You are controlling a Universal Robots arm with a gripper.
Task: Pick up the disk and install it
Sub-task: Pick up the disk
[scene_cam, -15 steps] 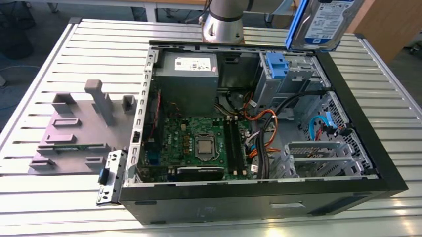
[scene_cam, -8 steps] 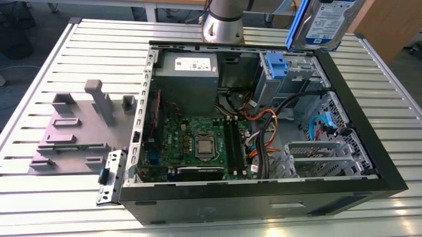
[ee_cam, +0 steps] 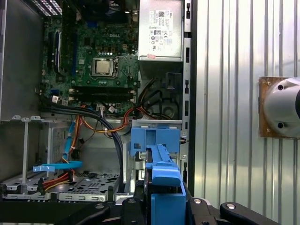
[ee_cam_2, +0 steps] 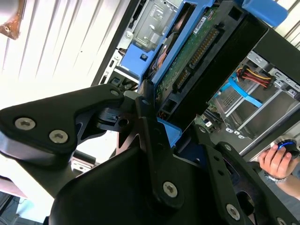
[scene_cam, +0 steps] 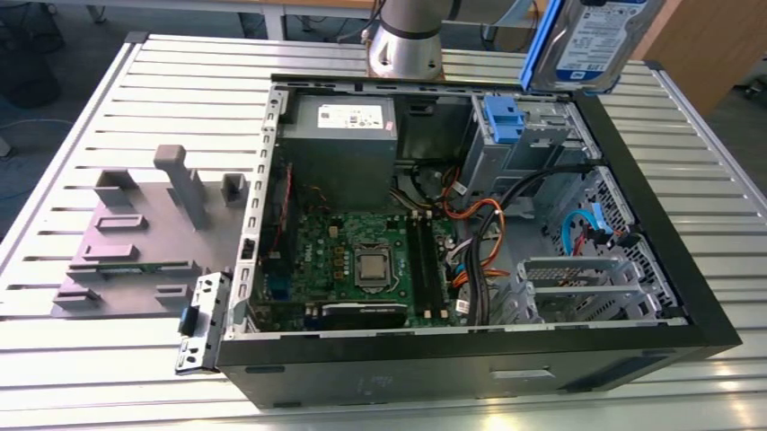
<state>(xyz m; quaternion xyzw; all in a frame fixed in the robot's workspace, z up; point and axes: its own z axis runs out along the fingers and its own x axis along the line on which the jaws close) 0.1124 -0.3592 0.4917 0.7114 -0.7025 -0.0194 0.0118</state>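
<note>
The black claw (ee_cam_2: 172, 115) is clamped on the flat silver, blue-framed disk (scene_cam: 590, 40) at the exterior view's upper right, clear above the grey metal bay (scene_cam: 545, 135).

- disk (scene_cam: 587, 40): silver drive, white-and-blue label, blue plastic carrier around it
- up in the air, stood steeply on edge, just over drive bay (scene_cam: 545, 121)

End effector (ee_cam_2: 172, 123) up high w/ fingers (ee_cam_2: 146, 123) clamped on disk (ee_cam_2: 197, 54) edges.
</note>
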